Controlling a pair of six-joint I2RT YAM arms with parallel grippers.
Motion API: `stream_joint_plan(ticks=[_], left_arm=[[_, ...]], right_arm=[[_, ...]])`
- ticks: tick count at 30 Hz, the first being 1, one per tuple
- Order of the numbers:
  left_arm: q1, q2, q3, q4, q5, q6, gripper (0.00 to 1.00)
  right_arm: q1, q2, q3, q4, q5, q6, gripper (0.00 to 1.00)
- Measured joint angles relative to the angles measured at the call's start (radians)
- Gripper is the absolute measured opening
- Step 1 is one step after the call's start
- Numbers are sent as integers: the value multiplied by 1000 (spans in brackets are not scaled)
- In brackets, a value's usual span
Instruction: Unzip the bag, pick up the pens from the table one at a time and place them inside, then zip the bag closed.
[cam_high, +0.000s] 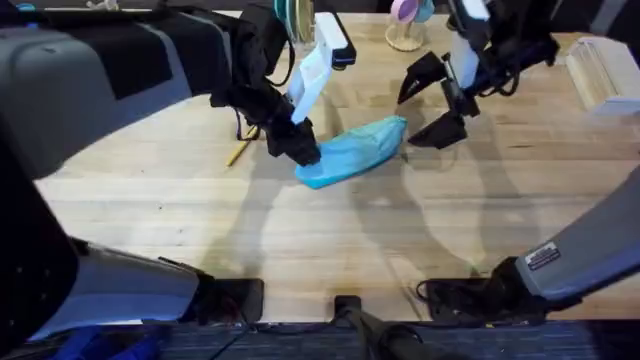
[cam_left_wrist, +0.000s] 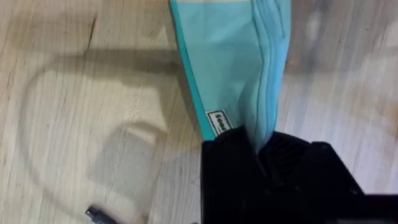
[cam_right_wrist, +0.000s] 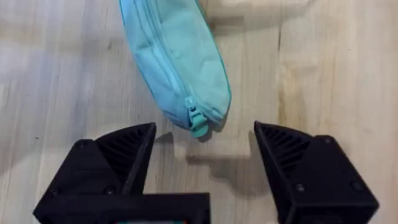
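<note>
bag (cam_right_wrist: 177, 68) zipper end just beyond spread right jaws

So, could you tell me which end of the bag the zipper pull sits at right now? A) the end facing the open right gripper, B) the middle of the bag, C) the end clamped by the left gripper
A: in the right wrist view the zipper pull hangs at the tip of the bag between the spread fingers of the right gripper, while the left gripper clamps the opposite end.
</note>
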Motion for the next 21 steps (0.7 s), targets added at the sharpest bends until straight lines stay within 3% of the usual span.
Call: stream_joint_plan(ticks=[7, 16, 21], left_arm=[[0, 0, 0, 0, 0, 0, 44], [0, 0, 0, 0, -1, 0, 44], [0, 0, 0, 0, -1, 0, 44]], right_arm=[[18, 32, 0, 22, 18, -1, 717], [26, 32, 0, 21, 25, -4, 166], [27, 32, 0, 22, 40, -7, 38]])
